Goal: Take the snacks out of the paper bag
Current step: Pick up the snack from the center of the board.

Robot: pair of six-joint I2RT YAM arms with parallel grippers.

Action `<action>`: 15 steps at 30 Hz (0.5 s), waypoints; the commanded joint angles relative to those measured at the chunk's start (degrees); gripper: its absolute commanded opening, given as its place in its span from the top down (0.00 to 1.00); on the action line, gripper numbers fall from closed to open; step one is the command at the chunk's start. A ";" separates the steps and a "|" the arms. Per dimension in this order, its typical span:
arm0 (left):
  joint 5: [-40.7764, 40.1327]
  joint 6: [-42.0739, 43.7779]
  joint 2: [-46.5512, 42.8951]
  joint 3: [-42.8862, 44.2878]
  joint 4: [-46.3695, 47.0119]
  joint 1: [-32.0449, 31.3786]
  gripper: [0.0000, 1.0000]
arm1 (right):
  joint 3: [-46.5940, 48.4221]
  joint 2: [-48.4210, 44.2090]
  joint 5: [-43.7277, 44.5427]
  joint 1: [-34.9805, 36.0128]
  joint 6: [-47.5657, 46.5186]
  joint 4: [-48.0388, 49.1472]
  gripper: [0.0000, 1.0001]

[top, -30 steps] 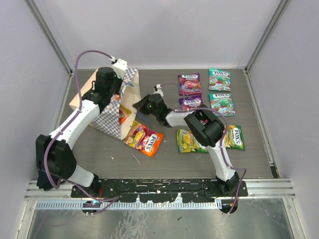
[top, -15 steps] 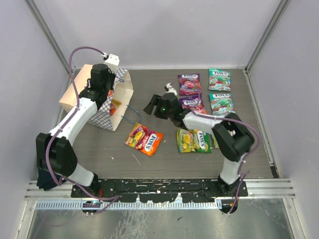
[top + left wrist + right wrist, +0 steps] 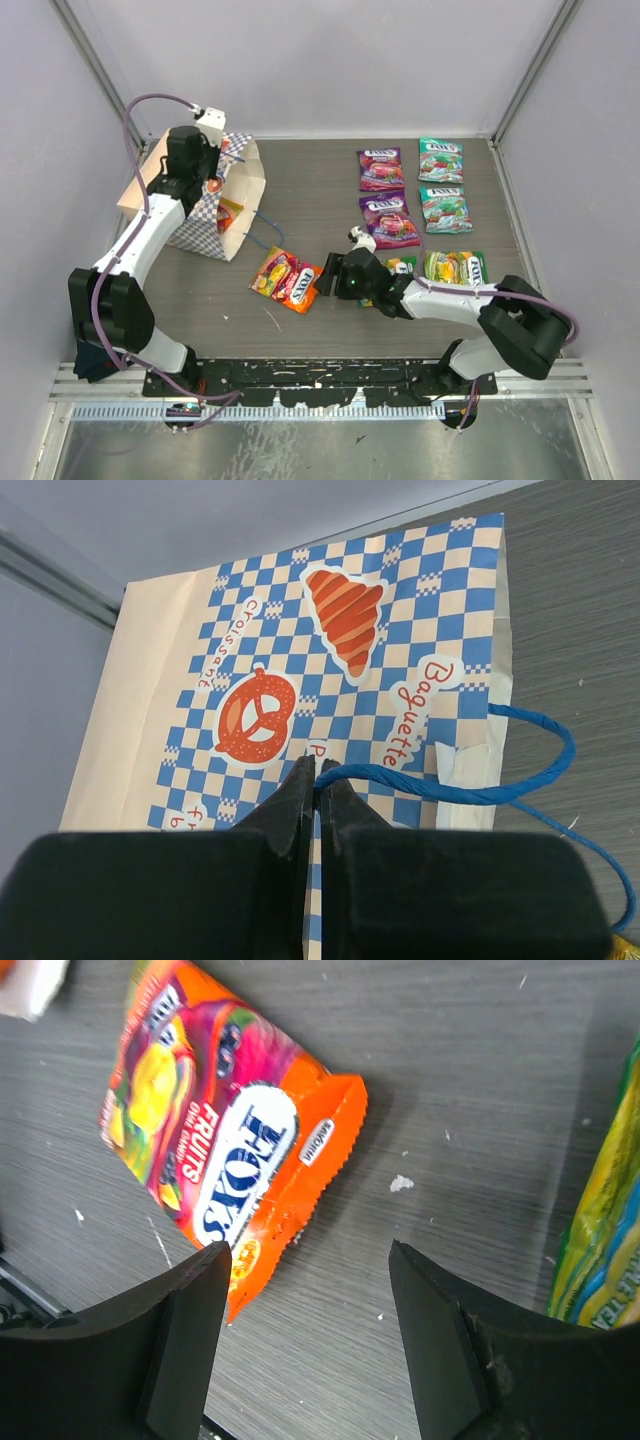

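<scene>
On the dark grey wood-grain tabletop (image 3: pixel 310 190), tipped on its side with the mouth open rightward: cream paper gift bag with blue-white checks and orange pastry motifs (image 3: pixel 198 228). Nudged slightly left since half a second ago, upper edge lifted a touch more. Within the bag's mouth, glimpsed: orange packet inside (image 3: pixel 230 213); no telling what else deeper in. At the bag's upper edge: left gripper (image 3: pixel 315 775), fingers pressed together, pinching the thin blue cord handle (image 3: pixel 450 790) over the checked side. Right of the bag, toward the arm bases: right gripper (image 3: pixel 307 1252), fingers spread wide, holding nothing; half a second ago farther back, left of the purple packets. Just right of the bag's mouth, flat and unmoved: orange-red glossy candy packet with white logo (image 3: pixel 288 280), serrated end seen between those spread fingers. Well right of the bag, in two columns: rear purple packet (image 3: pixel 380 168), front purple packet (image 3: pixel 390 218) now uncovered, rear teal-green packet (image 3: pixel 441 158), front teal-green packet (image 3: pixel 445 208). Nearer than those: yellow-green packet (image 3: pixel 456 268), and second yellow-green packet (image 3: pixel 402 265) partly behind the right arm. At the bag's mouth, looped on the tabletop: second blue cord handle (image 3: pixel 268 233).
</scene>
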 commanded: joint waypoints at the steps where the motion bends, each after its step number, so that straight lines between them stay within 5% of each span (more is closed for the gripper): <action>1: 3.27 -1.80 -2.53 1.22 0.93 2.14 1.00 | 0.51 3.32 -0.83 1.36 3.41 6.54 0.31; 15: 5.25 -3.03 -2.27 1.48 -0.32 3.05 1.00 | -0.09 13.63 -5.69 3.56 8.89 18.96 0.47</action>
